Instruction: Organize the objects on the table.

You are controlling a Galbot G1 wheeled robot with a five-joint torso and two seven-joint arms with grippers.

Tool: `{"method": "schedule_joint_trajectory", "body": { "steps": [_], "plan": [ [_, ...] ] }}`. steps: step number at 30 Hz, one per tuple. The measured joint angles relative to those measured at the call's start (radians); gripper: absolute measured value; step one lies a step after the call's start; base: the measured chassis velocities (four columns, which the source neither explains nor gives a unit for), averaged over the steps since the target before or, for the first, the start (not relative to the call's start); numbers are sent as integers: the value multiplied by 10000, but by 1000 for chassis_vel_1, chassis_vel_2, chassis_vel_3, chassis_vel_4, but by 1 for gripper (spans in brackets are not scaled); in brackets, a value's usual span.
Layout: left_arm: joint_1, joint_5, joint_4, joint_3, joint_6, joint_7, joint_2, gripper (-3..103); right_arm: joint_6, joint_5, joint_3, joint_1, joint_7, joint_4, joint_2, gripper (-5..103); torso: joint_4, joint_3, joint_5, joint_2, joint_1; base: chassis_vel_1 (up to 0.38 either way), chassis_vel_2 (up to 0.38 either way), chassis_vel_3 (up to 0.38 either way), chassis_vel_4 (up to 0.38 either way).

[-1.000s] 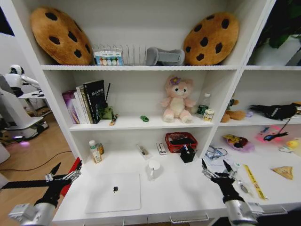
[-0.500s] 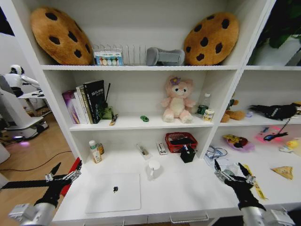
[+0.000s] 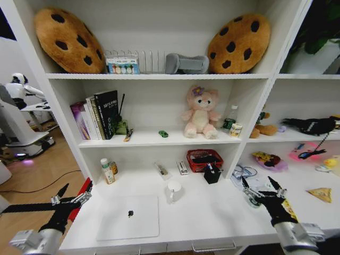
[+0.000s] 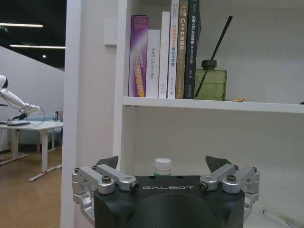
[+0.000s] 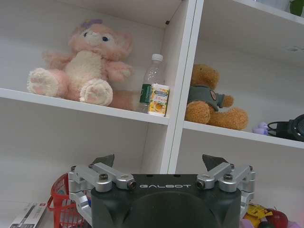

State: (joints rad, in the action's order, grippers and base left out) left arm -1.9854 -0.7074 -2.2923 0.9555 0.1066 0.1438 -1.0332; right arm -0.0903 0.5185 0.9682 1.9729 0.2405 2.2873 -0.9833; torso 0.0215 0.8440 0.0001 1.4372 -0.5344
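While left gripper [image 3: 73, 194] hovered off the table's [image 3: 212, 218] left near corner, fingers spread, holding nothing | right gripper [image 3: 261, 187] sat over the right near side, fingers apart, empty | laptop [image 3: 129, 217] lay closed at near left | green toy car [image 3: 163, 134] on middle shelf

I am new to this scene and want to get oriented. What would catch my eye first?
Two big cookie cushions, one at the top shelf's left end, the other at its right. Below sits a pink plush bear on the middle shelf. A closed laptop lies on the white table, between the open left tool and right tool.
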Motion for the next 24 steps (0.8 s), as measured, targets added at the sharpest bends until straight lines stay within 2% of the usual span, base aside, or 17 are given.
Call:
{"method": "schedule_joint_trajectory", "body": {
  "steps": [12,16,20,24],
  "plan": [
    [0,0,0,0,0,1,0,100,58,-343,-436,14,-14,-20,-422,100,2,-1,-3,0,0,-12,-7,11,7],
    [0,0,0,0,0,0,0,100,21,-338,-523,47,-30,14,-617,100,4,-1,0,0,0,-120,-119,125,115],
    [0,0,0,0,0,1,0,100,6,-310,-590,47,-41,84,-733,100,-4,-1,0,1,1,-193,-195,197,195],
    [0,0,0,0,0,0,0,100,-1,-306,-650,23,-52,160,-813,100,5,0,-3,-1,0,-234,-252,225,234]
  ]
}}
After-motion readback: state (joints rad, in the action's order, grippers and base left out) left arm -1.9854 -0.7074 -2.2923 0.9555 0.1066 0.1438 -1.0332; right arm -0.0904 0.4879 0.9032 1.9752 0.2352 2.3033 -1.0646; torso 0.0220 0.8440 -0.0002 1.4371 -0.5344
